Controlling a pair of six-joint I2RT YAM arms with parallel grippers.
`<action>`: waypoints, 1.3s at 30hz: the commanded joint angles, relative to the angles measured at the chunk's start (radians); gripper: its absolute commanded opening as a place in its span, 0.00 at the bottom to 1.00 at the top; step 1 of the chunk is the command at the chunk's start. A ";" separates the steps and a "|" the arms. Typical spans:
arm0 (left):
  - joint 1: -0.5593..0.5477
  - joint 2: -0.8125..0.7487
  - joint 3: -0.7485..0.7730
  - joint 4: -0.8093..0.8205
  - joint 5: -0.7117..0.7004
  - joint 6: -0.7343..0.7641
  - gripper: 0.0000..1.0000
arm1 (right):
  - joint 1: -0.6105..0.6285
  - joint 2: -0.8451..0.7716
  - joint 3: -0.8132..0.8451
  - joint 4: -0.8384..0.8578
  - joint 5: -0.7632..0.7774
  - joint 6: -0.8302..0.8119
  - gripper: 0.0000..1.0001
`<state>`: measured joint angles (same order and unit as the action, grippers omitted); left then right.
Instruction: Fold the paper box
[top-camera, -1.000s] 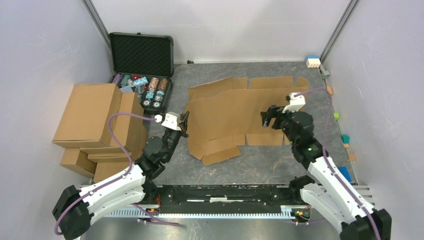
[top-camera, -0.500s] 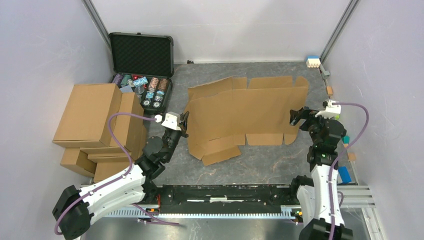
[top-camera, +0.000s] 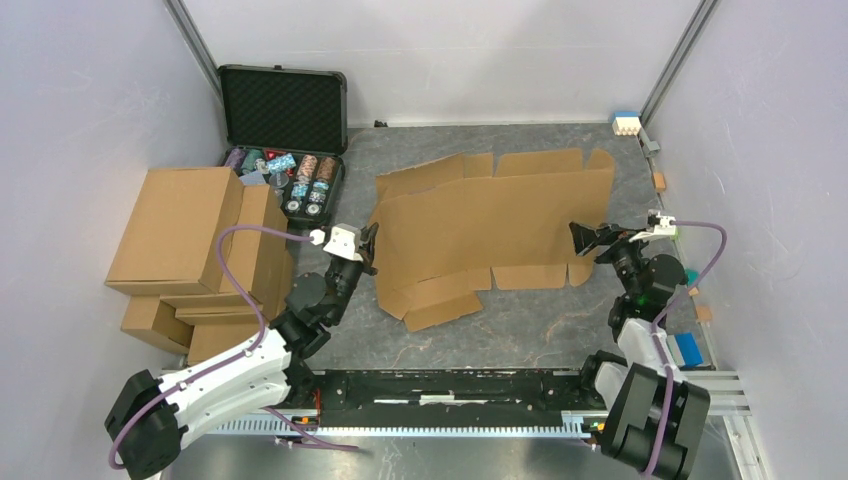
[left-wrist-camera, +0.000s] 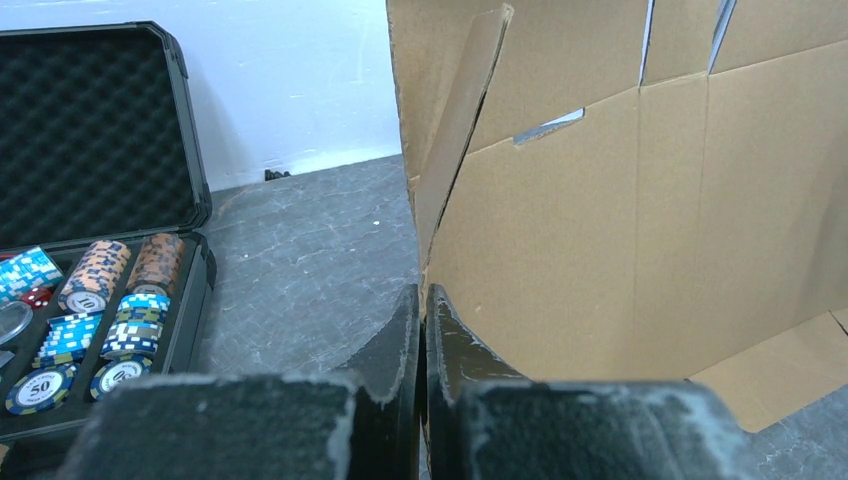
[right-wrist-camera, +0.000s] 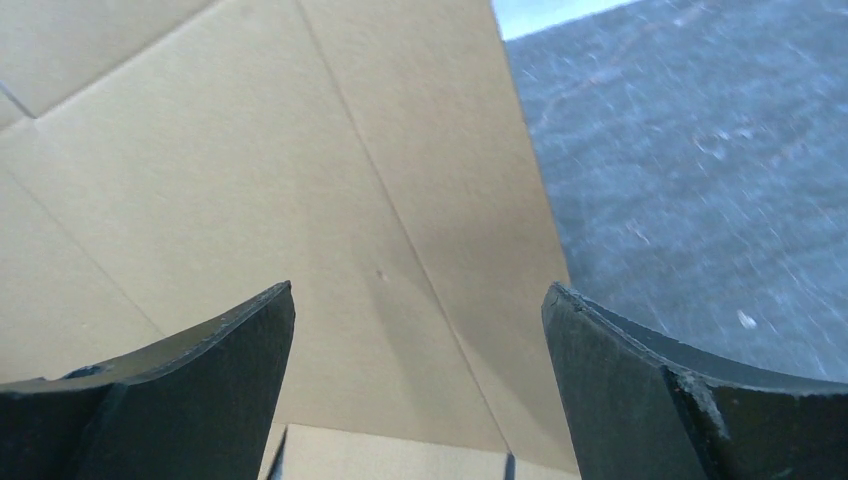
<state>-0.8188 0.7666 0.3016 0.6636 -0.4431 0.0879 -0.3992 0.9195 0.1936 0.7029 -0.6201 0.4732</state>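
The paper box (top-camera: 490, 215) is a flat brown die-cut cardboard sheet spread on the grey table, with its left part raised. My left gripper (top-camera: 369, 247) is at the sheet's left edge. In the left wrist view its jaws (left-wrist-camera: 421, 295) are shut, with the thin edge of the cardboard (left-wrist-camera: 600, 250) running down between them. My right gripper (top-camera: 582, 238) hovers at the sheet's right edge, near the front right corner. In the right wrist view it (right-wrist-camera: 418, 290) stands wide open over the cardboard (right-wrist-camera: 250, 150), with nothing between its fingers.
A black foam-lined case (top-camera: 285, 105) with poker chips (top-camera: 305, 185) lies open at the back left. A pile of brown cartons (top-camera: 190, 250) fills the left side. Small coloured blocks (top-camera: 690, 275) line the right wall. A white block (top-camera: 626, 124) sits at the back right.
My right gripper has drawn back from over the sheet's right half to its right edge and opened fully. The left arm and the sheet have stayed put.
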 joint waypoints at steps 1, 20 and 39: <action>-0.006 0.014 0.007 0.013 -0.008 0.038 0.02 | -0.008 0.086 -0.013 0.353 -0.157 0.123 0.98; -0.008 0.018 0.002 0.021 -0.016 0.041 0.02 | -0.107 0.098 0.045 0.207 -0.014 0.032 0.98; -0.008 0.009 0.001 0.025 -0.010 0.037 0.02 | -0.093 0.682 0.079 1.254 -0.266 0.596 0.89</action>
<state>-0.8204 0.7849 0.3016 0.6662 -0.4446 0.0883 -0.5060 1.5513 0.2352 1.4506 -0.7982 0.8997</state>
